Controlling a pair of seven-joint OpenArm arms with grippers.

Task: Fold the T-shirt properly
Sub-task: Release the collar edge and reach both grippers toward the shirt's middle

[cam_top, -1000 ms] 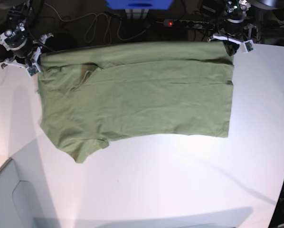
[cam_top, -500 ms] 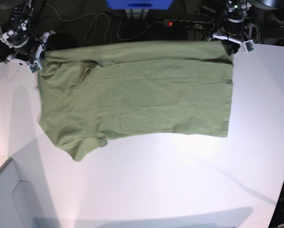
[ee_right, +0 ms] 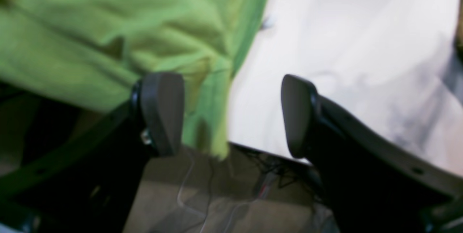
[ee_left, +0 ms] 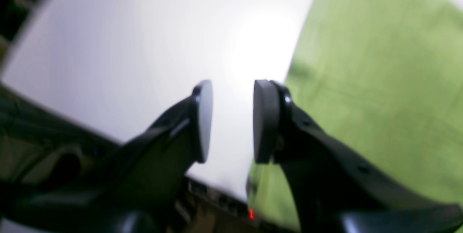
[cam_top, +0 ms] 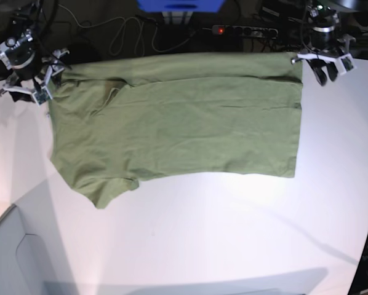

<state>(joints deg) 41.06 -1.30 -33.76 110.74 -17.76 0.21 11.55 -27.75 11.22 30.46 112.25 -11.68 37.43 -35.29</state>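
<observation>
Both fingers point(ee_right: 162, 113) apart, clear of T-shirt point(cam_top: 178, 123).

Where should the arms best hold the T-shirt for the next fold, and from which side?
Probably at the two near corners of the T-shirt, at the ends of its near long edge. There an edge lies free, so each arm can come from outside its end and slide one finger under.

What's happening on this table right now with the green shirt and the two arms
A two-armed robot is folding an olive-green T-shirt laid flat on the white table. One long edge is already folded over along the far side. Both grippers are at the shirt's far corners with jaws apart and nothing between them: the left gripper beside the hem corner, the right gripper at the shoulder end.
</observation>
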